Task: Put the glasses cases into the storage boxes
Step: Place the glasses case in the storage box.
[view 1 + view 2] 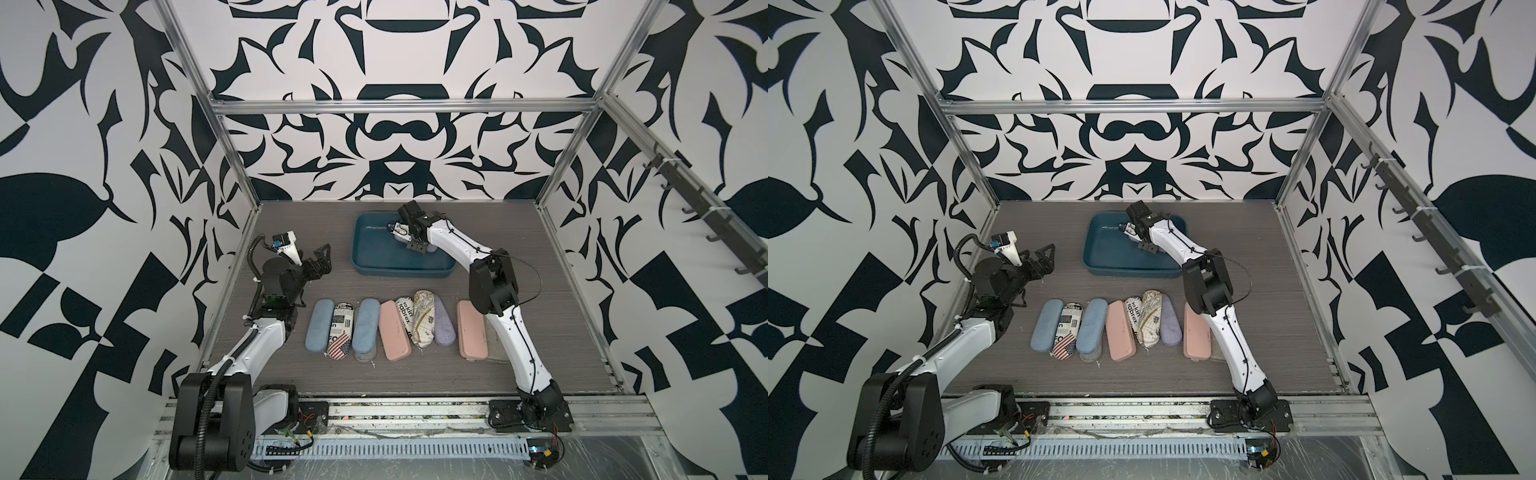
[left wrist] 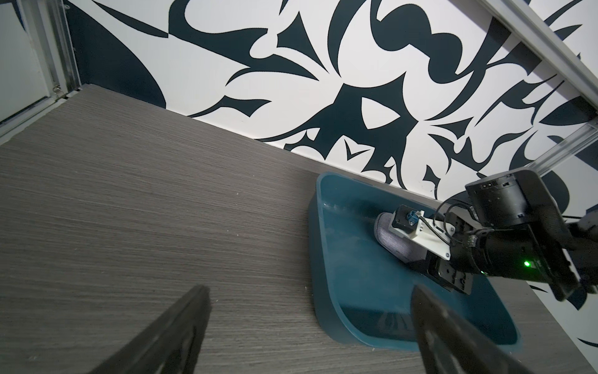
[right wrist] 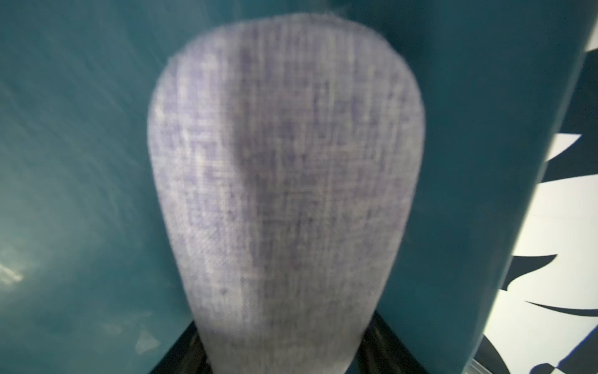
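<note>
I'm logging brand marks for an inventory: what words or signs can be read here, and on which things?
"akin" / "fabrex", partly cut off: white newspaper-print glasses case, mid-row.
"n", "FO": newspaper-print glasses case with US flag end; its smaller print is too small to read.
Elsewhere: nothing legible.

The lavender case [image 3: 284,194] is matt woven cloth. The tray [image 3: 81,145] is smooth, faintly glossy plastic. The tabletop [image 2: 129,210] is matt wood-grain.

Worktop [image 1: 307,232] bare between teal tray [image 1: 376,272] and row of glasses cases [image 1: 390,328]: passage free. Tray's left half unoccupied; right claw [image 1: 415,243] holding a lavender case [image 3: 284,194] blocks its right half.
</note>
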Motion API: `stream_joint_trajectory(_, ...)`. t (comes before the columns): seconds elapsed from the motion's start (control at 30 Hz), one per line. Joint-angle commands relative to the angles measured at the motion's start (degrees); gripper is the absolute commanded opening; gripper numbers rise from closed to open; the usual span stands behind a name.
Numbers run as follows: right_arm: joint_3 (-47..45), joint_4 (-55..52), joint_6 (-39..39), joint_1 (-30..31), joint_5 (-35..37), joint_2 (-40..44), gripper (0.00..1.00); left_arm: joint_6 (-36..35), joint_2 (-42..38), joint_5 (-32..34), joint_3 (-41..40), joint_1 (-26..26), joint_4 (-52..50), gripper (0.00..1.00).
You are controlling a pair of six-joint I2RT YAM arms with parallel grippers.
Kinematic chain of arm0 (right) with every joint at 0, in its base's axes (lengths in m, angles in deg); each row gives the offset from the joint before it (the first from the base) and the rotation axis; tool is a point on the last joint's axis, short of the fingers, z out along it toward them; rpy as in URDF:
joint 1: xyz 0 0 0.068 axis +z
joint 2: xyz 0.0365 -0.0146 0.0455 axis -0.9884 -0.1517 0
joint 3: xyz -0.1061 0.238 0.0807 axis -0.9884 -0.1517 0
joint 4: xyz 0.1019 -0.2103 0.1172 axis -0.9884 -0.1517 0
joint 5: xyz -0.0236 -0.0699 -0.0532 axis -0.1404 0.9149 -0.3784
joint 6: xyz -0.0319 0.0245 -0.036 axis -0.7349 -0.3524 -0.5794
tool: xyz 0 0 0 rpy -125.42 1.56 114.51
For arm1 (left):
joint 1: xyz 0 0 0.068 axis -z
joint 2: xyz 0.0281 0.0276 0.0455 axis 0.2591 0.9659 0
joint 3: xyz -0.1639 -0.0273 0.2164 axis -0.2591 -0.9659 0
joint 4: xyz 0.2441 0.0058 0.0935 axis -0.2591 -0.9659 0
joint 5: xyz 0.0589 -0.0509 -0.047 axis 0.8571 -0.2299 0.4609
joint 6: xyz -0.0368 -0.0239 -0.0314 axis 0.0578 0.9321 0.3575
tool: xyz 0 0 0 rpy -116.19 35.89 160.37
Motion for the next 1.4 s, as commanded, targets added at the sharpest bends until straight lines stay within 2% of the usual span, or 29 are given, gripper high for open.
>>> stream_joint_trajectory(0.0,2.67,-5.01,5.0,-0.13,-1.6,2.74,0.36,-0.03,0.24,0.16,0.51,0.05,0.71,0.99)
stream_joint_trajectory(0.1,4.92,-8.83,9.07,-0.13,-1.73,3.45,0.33,0.05,0.46,0.07,0.65,0.09,0.65,0.99)
stream_joint_trajectory(0.43,15.42,-22.27,27.9,-0.2,-3.1,3.23,0.32,0.76,1.89,-0.91,1.02,0.07,1.78,0.99)
stream_joint_trajectory(0.7,16.75,-26.37,39.8,-1.61,-3.65,3.23,0.32,1.17,2.1,-1.13,0.78,0.1,2.05,0.99)
stream_joint_trajectory(0.9,13.66,-24.99,45.78,-3.55,-8.61,3.88,0.33,1.17,1.82,-1.09,0.3,0.08,2.15,0.99)
stream_joint_trajectory(1.37,9.73,-24.83,52.68,-4.73,-7.83,3.23,0.36,0.8,1.59,-0.63,-0.1,0.09,1.8,0.99)
